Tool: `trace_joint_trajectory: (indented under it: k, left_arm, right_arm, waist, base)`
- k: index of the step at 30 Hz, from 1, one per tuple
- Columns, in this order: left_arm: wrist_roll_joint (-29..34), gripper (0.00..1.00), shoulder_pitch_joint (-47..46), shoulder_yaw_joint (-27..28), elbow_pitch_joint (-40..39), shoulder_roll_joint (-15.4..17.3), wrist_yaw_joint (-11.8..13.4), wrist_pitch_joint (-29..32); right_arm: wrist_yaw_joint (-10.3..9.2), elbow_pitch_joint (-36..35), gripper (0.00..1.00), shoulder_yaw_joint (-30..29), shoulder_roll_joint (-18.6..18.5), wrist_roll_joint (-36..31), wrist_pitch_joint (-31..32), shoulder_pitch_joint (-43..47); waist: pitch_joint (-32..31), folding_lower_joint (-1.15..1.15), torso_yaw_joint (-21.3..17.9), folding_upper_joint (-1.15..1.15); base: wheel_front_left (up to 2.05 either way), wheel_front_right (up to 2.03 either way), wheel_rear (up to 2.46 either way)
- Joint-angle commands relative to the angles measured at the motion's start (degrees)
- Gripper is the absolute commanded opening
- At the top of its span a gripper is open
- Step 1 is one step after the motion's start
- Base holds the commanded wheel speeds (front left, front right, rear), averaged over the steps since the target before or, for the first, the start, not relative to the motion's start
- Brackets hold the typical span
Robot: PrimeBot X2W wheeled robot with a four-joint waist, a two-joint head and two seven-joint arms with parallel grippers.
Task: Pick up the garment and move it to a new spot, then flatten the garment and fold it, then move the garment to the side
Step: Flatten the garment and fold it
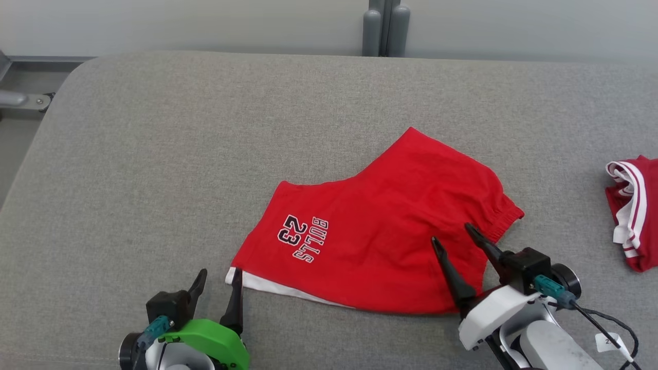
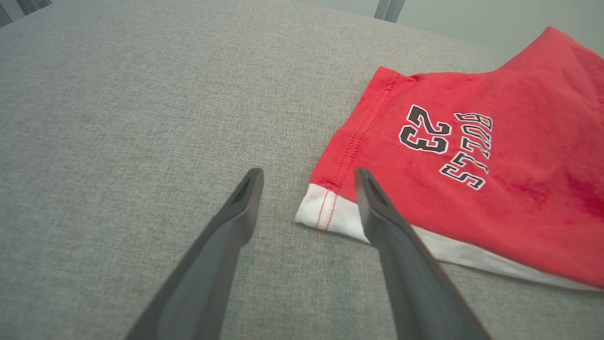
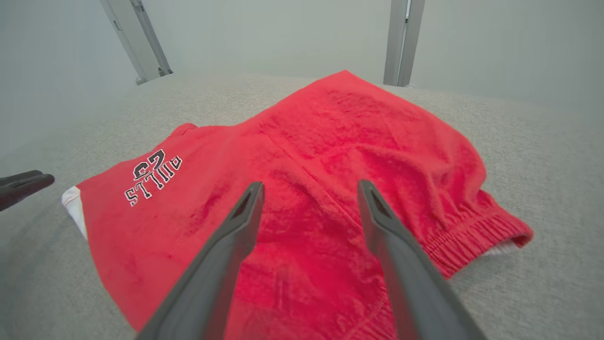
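At near-left of the grey cushion (image 1: 154, 154), L gripper (image 1: 219, 275) sits low, jaws wide, nothing held. Its wrist view has the white hem corner (image 2: 325, 210) of the red shorts (image 2: 495, 156) lying between the fingers. One finger crosses the white edge there; contact can't be told. R gripper (image 1: 451, 234) is likewise spread wide & empty, over the cloth near the elastic waistband (image 3: 476, 231).

Shorts lie mid-cushion, mostly flat, "BULLS 23" print (image 1: 303, 239) up, one leg pointing away from robot, white under-layer peeking along near edge. Second garment (image 1: 632, 216), red/white, is bunched well apart at far right.

Assessment: flatten stage, approx. mid-task; fold not yet made.

Rec.: L to take hem corner thru both layers. R to shift to waistband corner, not mid-panel. Draw apart evenly, low to cushion, till wrinkles nr waistband go.

Risk: a single-layer pinch would skew the layers.
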Motion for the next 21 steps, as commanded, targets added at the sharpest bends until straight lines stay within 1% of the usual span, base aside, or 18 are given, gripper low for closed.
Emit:
trace_joint_trajectory:
  k: [1,7,12,16,17,18,19,21]
  left_arm:
    - [-0.61,1.00,-0.01,-0.29,-0.65,0.18,0.36,-0.13]
    - [-1.35,1.00,-0.66,-1.97,-2.28,0.20,1.07,-0.13]
    - [-1.87,1.00,-1.40,-2.92,-3.47,0.19,1.56,-0.13]
    - [-2.04,1.00,-1.69,-3.29,-4.48,0.18,1.67,-0.13]
    - [-2.14,1.00,-1.71,-3.41,-4.69,0.18,1.77,-0.13]
    - [-2.29,1.00,-1.69,-3.49,-4.91,0.18,1.87,-0.13]
    - [-2.38,1.00,-1.66,-3.53,-5.21,0.18,1.96,-0.13]
    - [-2.33,1.00,-1.49,-3.61,-5.66,0.18,1.99,-0.13]
  right_arm:
    - [-0.06,0.61,1.00,0.73,-0.73,-0.12,-0.01,-1.39]
    - [-0.06,6.21,1.00,4.44,-2.59,-1.39,0.21,-7.36]
    - [-0.06,10.98,1.00,8.69,-4.26,-2.11,2.38,-11.71]
    - [-0.07,12.88,1.00,10.95,-5.37,-1.69,2.72,-13.74]
    - [-0.06,13.27,0.87,11.73,-5.67,-1.47,2.66,-14.21]
    - [-0.06,13.68,0.32,12.25,-5.89,-1.25,2.54,-14.67]
    - [-0.06,14.11,0.00,12.55,-6.21,-1.05,2.44,-15.11]
    - [-0.06,14.89,0.00,13.14,-6.72,-0.46,2.33,-15.95]
  waist:
    - [0.79,0.00,0.40,0.00]
    - [2.29,0.00,1.30,0.00]
    - [3.73,0.00,2.62,0.00]
    - [4.54,0.00,3.40,0.00]
    - [4.71,0.00,3.61,0.00]
    - [4.83,0.00,3.75,0.00]
    - [4.95,0.00,3.87,0.00]
    - [5.14,0.00,4.05,0.00]
  base:
    - [0.00,0.00,0.00]
    - [0.00,0.00,0.00]
    - [0.00,0.00,0.00]
    - [0.00,0.00,0.00]
    - [0.00,0.00,0.00]
    - [0.00,0.00,0.00]
    - [0.00,0.00,0.00]
    - [0.00,0.00,0.00]
